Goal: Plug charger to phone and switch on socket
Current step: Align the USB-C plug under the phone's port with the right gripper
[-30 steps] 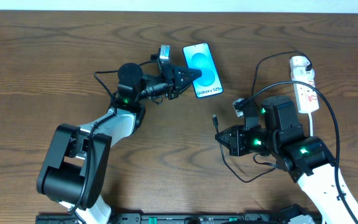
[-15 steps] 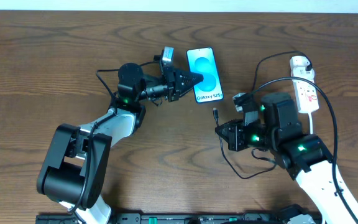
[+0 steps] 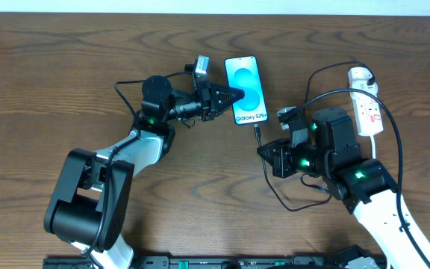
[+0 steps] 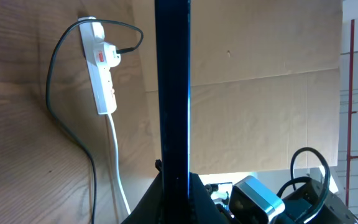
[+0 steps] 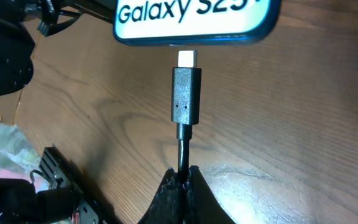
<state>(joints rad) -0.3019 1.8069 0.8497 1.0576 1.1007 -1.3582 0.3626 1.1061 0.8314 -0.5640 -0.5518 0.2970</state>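
The phone [image 3: 245, 90] with its lit blue screen is held above the table's middle back. My left gripper [image 3: 231, 94] is shut on its left long edge; in the left wrist view the phone [image 4: 173, 93] shows as a dark upright bar between the jaws. My right gripper [image 3: 263, 152] is shut on the black charger cable [image 3: 257, 137] just behind its plug. In the right wrist view the plug tip [image 5: 186, 60] points at the phone's bottom edge [image 5: 194, 18], with a small gap between them. The white socket strip [image 3: 366, 101] lies at the right in the overhead view, at the left in the left wrist view [image 4: 101, 68].
The black cable [image 3: 391, 131] loops from the strip's far end round my right arm. A white cord [image 3: 376, 149] runs from the strip toward the front. A silver block [image 4: 253, 199] sits on my left wrist.
My right gripper has carried the charger plug up and left toward the phone's bottom edge. The left gripper has shifted the phone slightly and holds it.
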